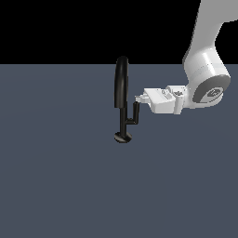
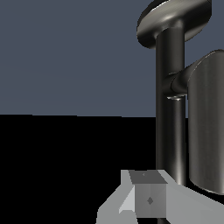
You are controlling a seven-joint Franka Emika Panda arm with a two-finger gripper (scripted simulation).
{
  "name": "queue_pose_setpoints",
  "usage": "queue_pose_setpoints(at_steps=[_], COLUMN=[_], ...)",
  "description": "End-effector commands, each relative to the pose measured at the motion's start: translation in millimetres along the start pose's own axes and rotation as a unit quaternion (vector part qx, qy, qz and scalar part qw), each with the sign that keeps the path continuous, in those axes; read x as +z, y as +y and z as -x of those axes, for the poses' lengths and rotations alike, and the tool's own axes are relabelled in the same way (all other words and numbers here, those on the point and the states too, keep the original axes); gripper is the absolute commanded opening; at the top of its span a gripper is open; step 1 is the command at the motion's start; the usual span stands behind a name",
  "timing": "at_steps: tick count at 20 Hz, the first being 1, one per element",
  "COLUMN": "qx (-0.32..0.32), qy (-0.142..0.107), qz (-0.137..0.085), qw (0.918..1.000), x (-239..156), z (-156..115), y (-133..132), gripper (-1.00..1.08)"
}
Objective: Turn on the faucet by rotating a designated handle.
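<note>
In the exterior view we see the faucet (image 1: 122, 100) standing in the middle of the frame, and our gripper (image 1: 139, 98) comes horizontally from the right so that its tip meets the top of the handle (image 1: 135, 113), which we judge is the best place to push the short lever around the stem. In the wrist view the stem and the handle (image 2: 205, 122) fill the right side, with one finger (image 2: 148, 199) low in the frame just beside them; we cannot tell how wide the jaws stand or whether they hold anything.
</note>
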State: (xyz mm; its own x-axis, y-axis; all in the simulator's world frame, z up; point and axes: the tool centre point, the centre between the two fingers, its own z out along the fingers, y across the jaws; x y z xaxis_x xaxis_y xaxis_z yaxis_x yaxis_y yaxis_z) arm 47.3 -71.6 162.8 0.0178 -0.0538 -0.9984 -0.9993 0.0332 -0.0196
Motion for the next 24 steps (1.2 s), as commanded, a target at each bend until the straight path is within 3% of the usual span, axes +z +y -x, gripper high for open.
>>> queue_pose_setpoints(at_steps=[1, 6, 14, 24], qx=[0.013, 0.027, 0.027, 0.027], qy=[-0.013, -0.026, -0.027, -0.027], qz=[-0.013, -0.026, -0.026, -0.026], qw=[0.9997, 0.9990, 0.9989, 0.9989], x=[2.5, 5.7, 6.3, 7.3], z=[-10.0, -20.6, -20.7, -10.8], y=[-1.0, -1.2, -1.1, 24.4], gripper=[-1.00, -1.00, -1.00, -1.00])
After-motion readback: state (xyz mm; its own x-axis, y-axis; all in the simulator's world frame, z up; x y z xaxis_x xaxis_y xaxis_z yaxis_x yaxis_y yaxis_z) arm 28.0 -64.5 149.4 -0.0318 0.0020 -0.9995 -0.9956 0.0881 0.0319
